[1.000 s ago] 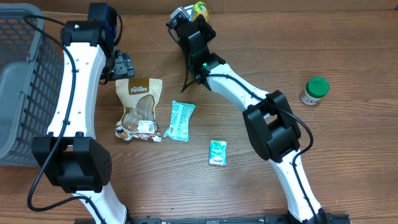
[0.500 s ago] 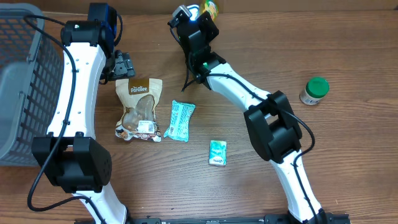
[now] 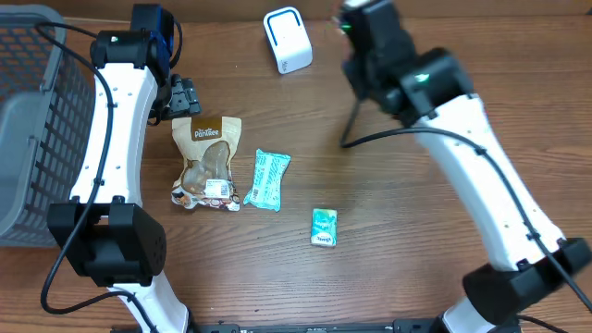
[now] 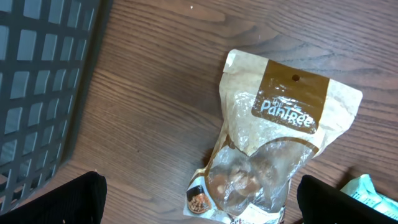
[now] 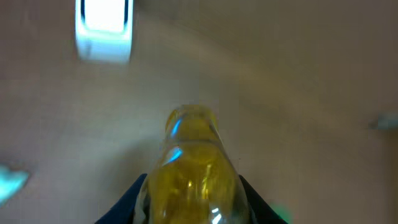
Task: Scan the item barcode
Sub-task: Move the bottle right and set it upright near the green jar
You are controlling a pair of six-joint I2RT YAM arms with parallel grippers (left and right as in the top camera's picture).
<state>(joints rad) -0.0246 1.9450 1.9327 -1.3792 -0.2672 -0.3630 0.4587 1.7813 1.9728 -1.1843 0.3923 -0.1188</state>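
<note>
Fingers [image 5: 129, 200] of the right gripper [image 5: 189, 205] close partway around a yellow bottle [image 5: 189, 162], one dark finger on each side of its body. The bottle points away from the wrist camera, and the whole view is blurred. A white scanner [image 3: 287, 39] stands near the table's far edge. In the wrist view it sits ahead and to the left of the bottle, apart from it.

This looks like the step of carrying the bottle away from the scanner. No barcode can be made out, so whether the label faces the scanner cannot be told. The next move likely calls for setting the bottle down on the right side of the table.

From overhead, the right arm rises from the lower right corner and reaches across to the far edge. Its wrist is just right of the scanner and hides the bottle from above.

The left gripper [image 3: 180, 96] hangs with its jaws spread wide, holding nothing, above the top of a brown snack pouch [image 3: 205, 162]. Beside the pouch lies a teal packet [image 3: 267, 178], and a grey basket [image 3: 28, 129] stands at the far left.
</note>
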